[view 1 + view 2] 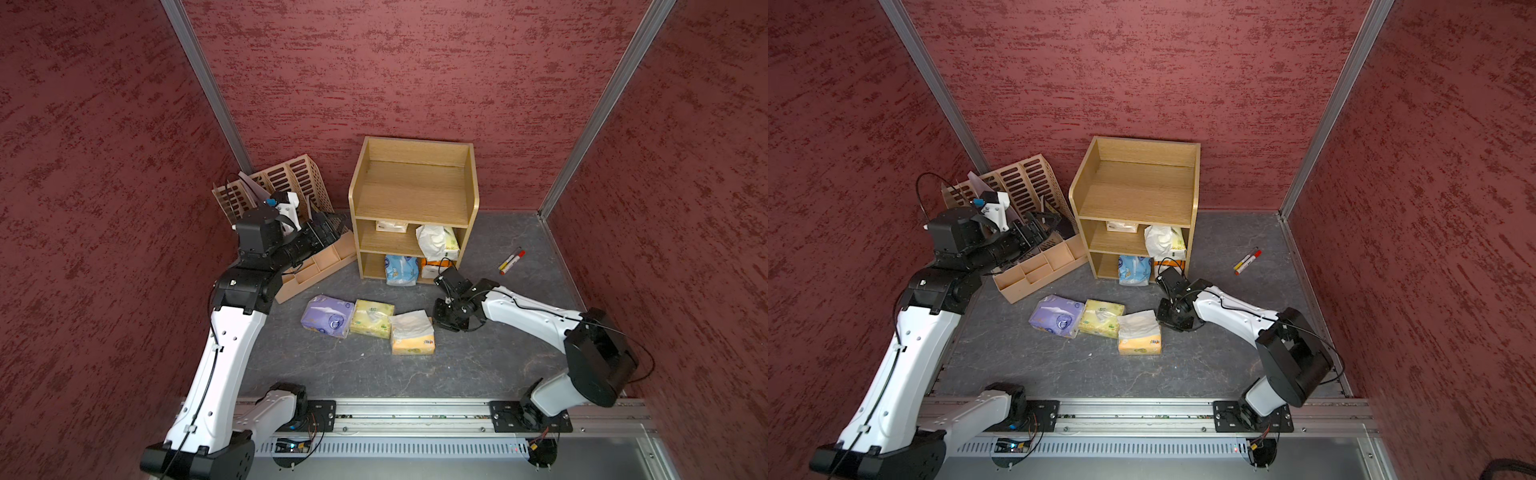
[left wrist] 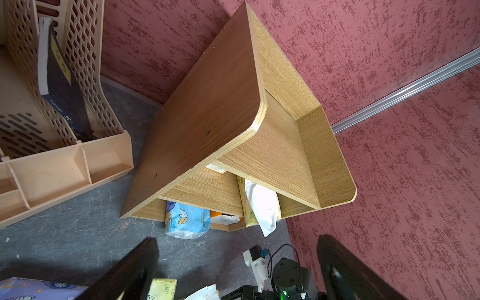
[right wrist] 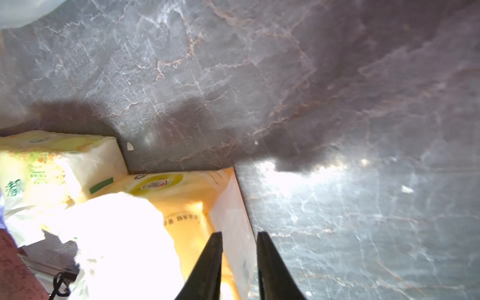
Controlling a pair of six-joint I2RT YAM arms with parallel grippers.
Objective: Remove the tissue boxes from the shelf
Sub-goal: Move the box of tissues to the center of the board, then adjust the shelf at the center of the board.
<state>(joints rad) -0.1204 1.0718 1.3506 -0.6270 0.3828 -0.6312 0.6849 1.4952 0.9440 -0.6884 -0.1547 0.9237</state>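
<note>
While narrowly parted, right gripper [image 3: 239, 233] hangs just beside orange-yellow soft tissue pack [image 1: 413, 345].
Left gripper [image 2: 236, 237] stands spread wide, empty.

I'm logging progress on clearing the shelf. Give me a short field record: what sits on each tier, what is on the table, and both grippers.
shelf top tier: bare
middle tier: cream pack, yellow-green pack with loose tissue
bottom tier: blue pack poking out the front, orange pack beside it
on table: purple pack, second yellow-green pack, orange-yellow pack, in a row
left gripper: open, empty, above the beige organizer
right gripper: jaws slightly apart, holding nothing, beside the orange-yellow pack
packs left on shelf: four
</note>
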